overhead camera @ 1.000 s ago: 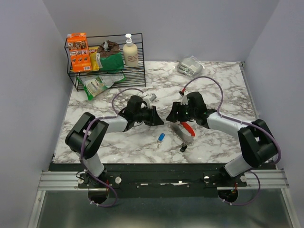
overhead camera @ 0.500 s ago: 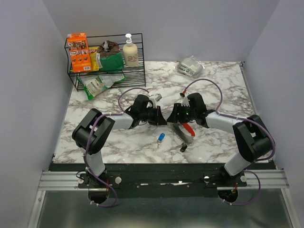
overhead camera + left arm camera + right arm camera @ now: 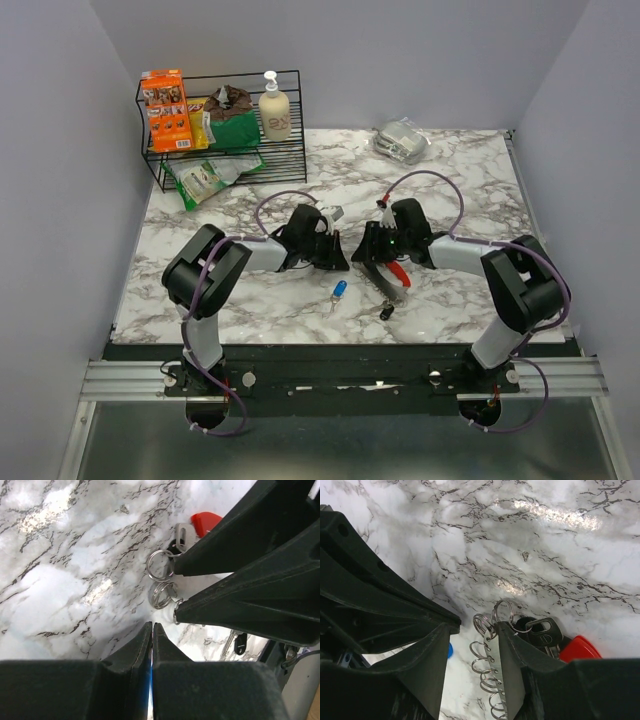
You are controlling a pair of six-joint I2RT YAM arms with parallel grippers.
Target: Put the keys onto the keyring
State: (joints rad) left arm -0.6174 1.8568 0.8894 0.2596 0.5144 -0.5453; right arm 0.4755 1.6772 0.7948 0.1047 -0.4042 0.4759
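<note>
A: The right gripper [image 3: 476, 626] stood unclenched astride the keyring [image 3: 481, 669], mid-table; the left gripper [image 3: 152, 625] was pinched shut on nothing, just left of it.
B: It looked light, limp, slippery. I'd have pinched one stiff ring [image 3: 502, 611]; the blue key [image 3: 340, 290] lay nearer, apart.

One left gripper [image 3: 342, 261], one right gripper [image 3: 362, 254] — one blue key [image 3: 339, 290], one keyring [image 3: 398, 271], one rack [image 3: 300, 150], one bottle [image 3: 274, 112], one orange box [image 3: 165, 110], one foil packet [image 3: 402, 139].
</note>
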